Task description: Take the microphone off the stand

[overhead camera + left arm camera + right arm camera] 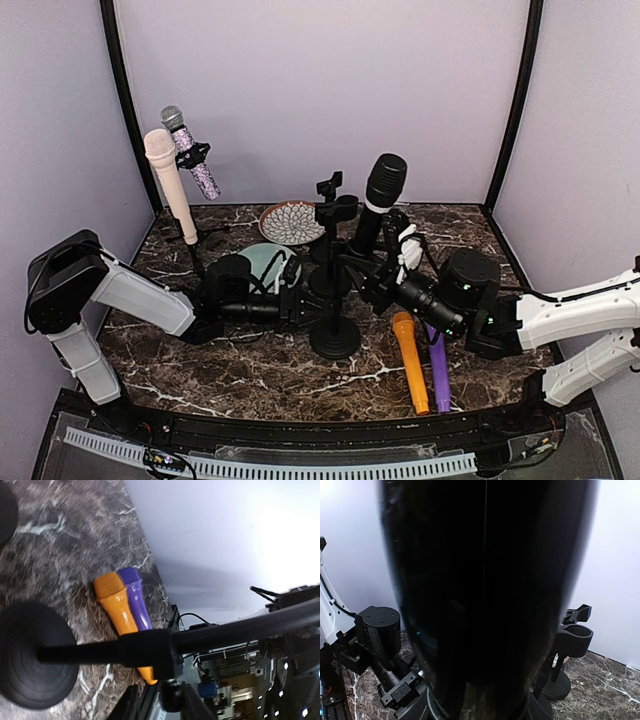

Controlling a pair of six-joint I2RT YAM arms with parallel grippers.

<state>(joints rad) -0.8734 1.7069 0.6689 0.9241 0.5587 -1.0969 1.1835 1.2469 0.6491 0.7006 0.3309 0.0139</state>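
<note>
A large black microphone (378, 200) stands tilted at the table's middle. It fills the right wrist view (485, 580). My right gripper (388, 272) is shut on its lower body (480, 700). I cannot tell whether the microphone's end still sits in a clip. My left gripper (300, 300) is part open at the clamp knob of the black stand (335, 338), well above its round base. In the left wrist view the pole (210, 635) crosses the frame, with the gripper (167, 700) at its clamp knob.
An orange microphone (410, 360) and a purple one (438, 370) lie at the front right. A cream microphone (168, 185) and a glittery one (192, 152) sit in stands at the back left. A stand with an empty clip (338, 208), a patterned plate (290, 222) and a teal plate (258, 260) are behind.
</note>
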